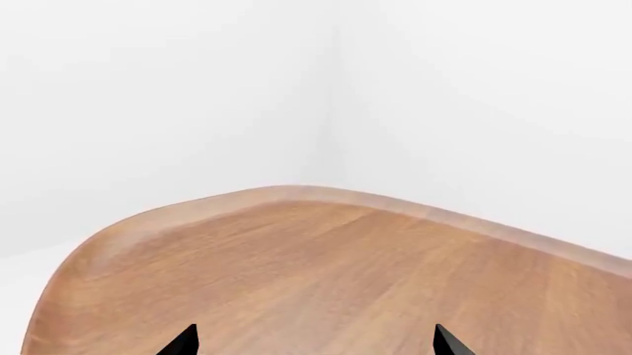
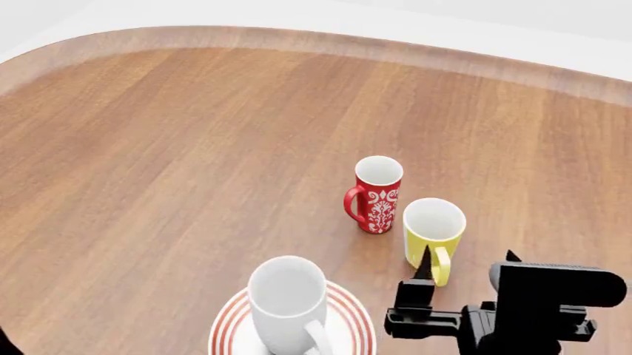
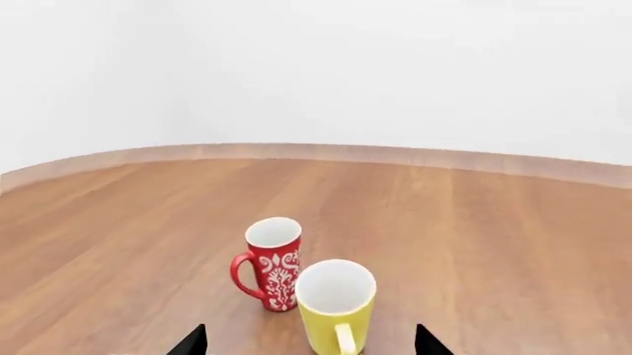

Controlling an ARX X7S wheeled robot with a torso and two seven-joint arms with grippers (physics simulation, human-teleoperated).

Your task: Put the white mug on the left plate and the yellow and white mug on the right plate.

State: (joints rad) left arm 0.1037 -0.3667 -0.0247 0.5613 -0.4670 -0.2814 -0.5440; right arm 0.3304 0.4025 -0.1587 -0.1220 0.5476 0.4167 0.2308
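wooden surface (image 2: 177, 163), white walls. white mug (image 2: 286, 303) is seated on left plate (image 2: 348, 310). yellow and white mug (image 2: 434, 225) stands beside red mug (image 2: 377, 192), faced by released right claw (image 2: 466, 270); handle grasp is judged next. right plate unseen. left claw (image 1: 314, 342) released.

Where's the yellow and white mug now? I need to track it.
In the head view, the yellow and white mug stands upright on the table at right, beside the red patterned mug, just ahead of the right claw.

Wooden table (image 2: 177, 163), plain white walls (image 3: 395, 66)
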